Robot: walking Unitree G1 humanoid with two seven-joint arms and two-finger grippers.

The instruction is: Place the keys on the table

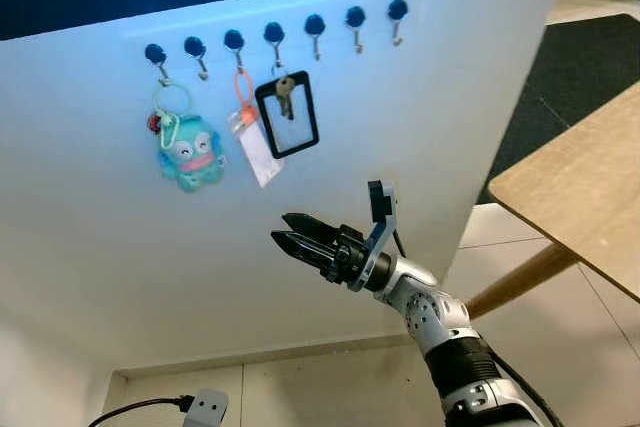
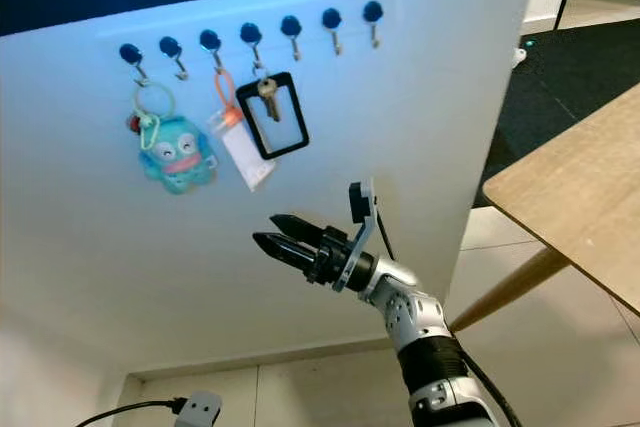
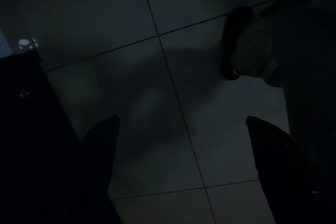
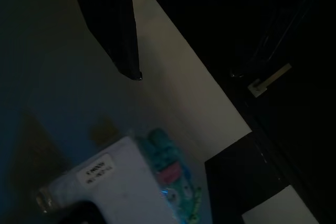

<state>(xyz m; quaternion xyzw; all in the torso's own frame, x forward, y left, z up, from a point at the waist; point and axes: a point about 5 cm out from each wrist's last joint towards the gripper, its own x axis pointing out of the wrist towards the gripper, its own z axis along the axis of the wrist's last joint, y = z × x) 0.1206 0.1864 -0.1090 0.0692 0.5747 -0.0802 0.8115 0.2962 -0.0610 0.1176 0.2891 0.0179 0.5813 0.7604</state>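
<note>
A silver key [image 1: 285,97] inside a black rectangular holder [image 1: 300,137] hangs from a blue hook on the white wall panel [image 1: 420,127]. Beside it hang an orange loop with a clear tag [image 1: 252,145] and a teal plush keychain [image 1: 188,153]. My right gripper [image 1: 279,228] is raised in front of the panel, below the black holder and apart from it, fingers open and empty. The right wrist view shows the tag [image 4: 105,177] and the plush [image 4: 170,174] ahead. The wooden table [image 1: 585,182] stands at the right. My left gripper [image 3: 181,121] hangs open over the dark tiled floor.
Three hooks to the right of the key [image 1: 355,19] are bare. A slanted wooden table leg [image 1: 520,282] reaches the floor at the right. A grey plug with a black cable [image 1: 205,407] lies on the tiles below the panel. Dark carpet [image 1: 590,57] lies beyond the table.
</note>
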